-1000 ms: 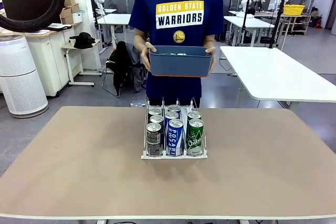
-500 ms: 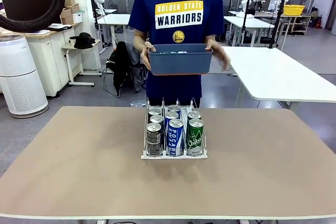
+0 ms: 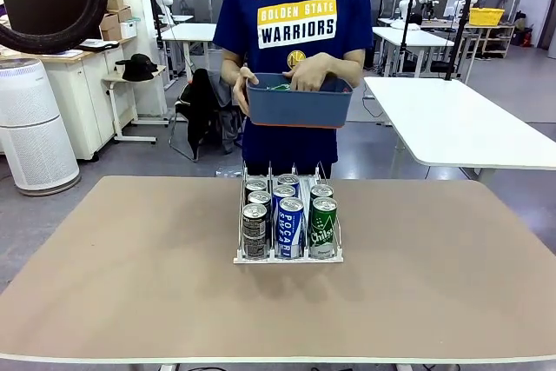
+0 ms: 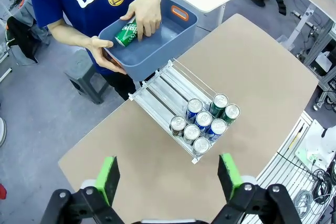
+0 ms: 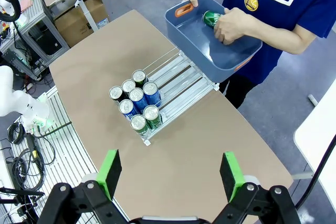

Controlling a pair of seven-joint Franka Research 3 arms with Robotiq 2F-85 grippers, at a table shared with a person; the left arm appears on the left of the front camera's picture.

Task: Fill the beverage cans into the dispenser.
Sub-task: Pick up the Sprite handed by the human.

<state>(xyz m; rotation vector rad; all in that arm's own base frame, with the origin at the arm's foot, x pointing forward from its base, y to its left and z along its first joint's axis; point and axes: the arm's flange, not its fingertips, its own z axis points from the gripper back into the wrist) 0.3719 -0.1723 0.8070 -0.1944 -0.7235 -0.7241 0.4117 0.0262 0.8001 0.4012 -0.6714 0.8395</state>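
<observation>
Left gripper [image 4: 168, 177]: jaws wide apart, holding nothing, high above the table [image 3: 130, 258]. Right gripper [image 5: 170, 176]: likewise spread and empty, also well above the table.

Front view: the dispenser [image 3: 287, 258] sat at the middle of the table's far edge, with its low lip toward 6 o'clock. Eight cans [image 3: 289, 223] stood packed against that lip: three dark at 9 o'clock, three blue-and-white in the middle and two green at 3 o'clock. The lanes' 12 o'clock ends were bare rails.

There was broad open tabletop at 9, 3 and 6 o'clock of the dispenser, and all table edges but the far one were well apart from it.

At 12 o'clock, beyond the far edge, a person held a blue-grey bin [image 3: 300, 106] above the dispenser's back end. One hand [image 4: 144, 14] reached inside the bin and gripped a green can [image 4: 125, 34].
</observation>
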